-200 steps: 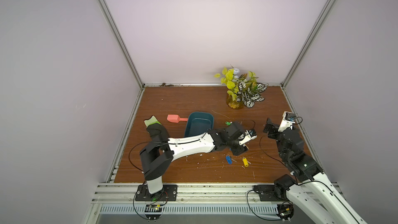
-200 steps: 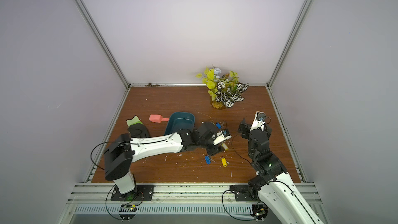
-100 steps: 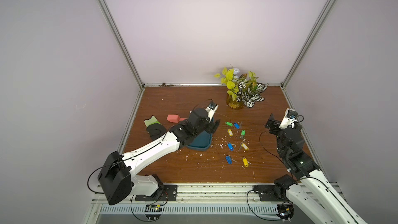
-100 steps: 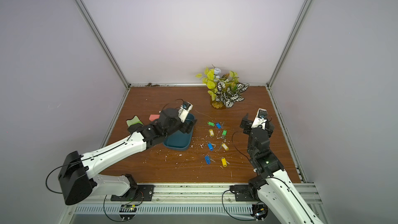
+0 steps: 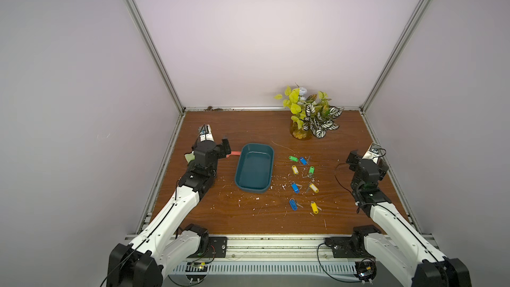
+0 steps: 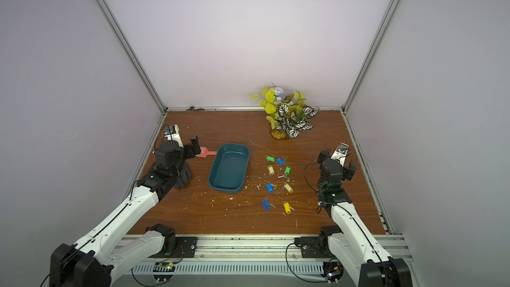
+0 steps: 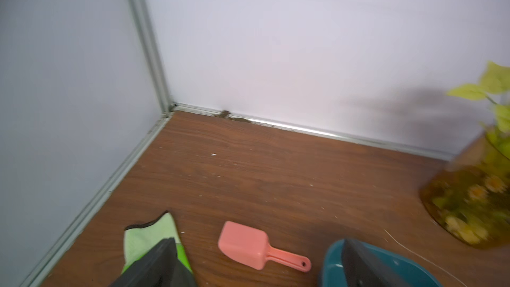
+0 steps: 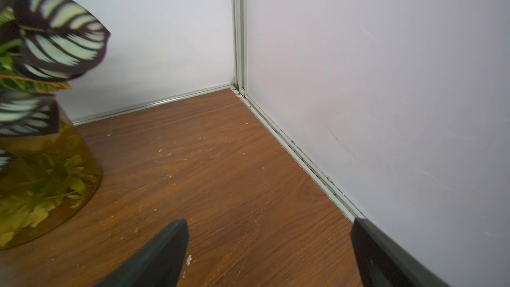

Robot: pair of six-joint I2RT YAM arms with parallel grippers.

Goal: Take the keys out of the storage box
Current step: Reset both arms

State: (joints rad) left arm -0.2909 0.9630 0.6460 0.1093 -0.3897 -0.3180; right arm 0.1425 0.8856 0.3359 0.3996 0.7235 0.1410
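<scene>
Centrally on the brown wood-grain counter [image 5: 248, 216]: dark teal rectangular plastic storage box [image 5: 254, 171] with rounded corners and low walls, lying flat and open side up, visible in both top views. Just to its right, all outside it and flat on the counter: small silver metal keys [image 5: 295, 188] ringed to oblong plastic tags, loosely scattered, none touching the box. Eight tags countable: three blue, three yellow, two green. Among and around them: white flecks of debris [image 5: 283, 187].

Left of the box, near its far left corner: pink plastic scoop [image 7: 242, 247], handle pointing towards the box. Beside it, close to the counter's left edge: pale green fabric piece [image 7: 150, 233] with a dark trim. Against the back wall, right of centre: leafy plant in an amber glass vase [image 5: 300, 133].

Near the scoop, apart from the box: left tool [image 7: 257, 242], fingers [image 7: 162, 260] spread wide, nothing between them. Near the counter's right edge, well apart from the keys: right tool [image 8: 269, 223], fingers [image 8: 165, 249] likewise spread wide, gripping nothing.
</scene>
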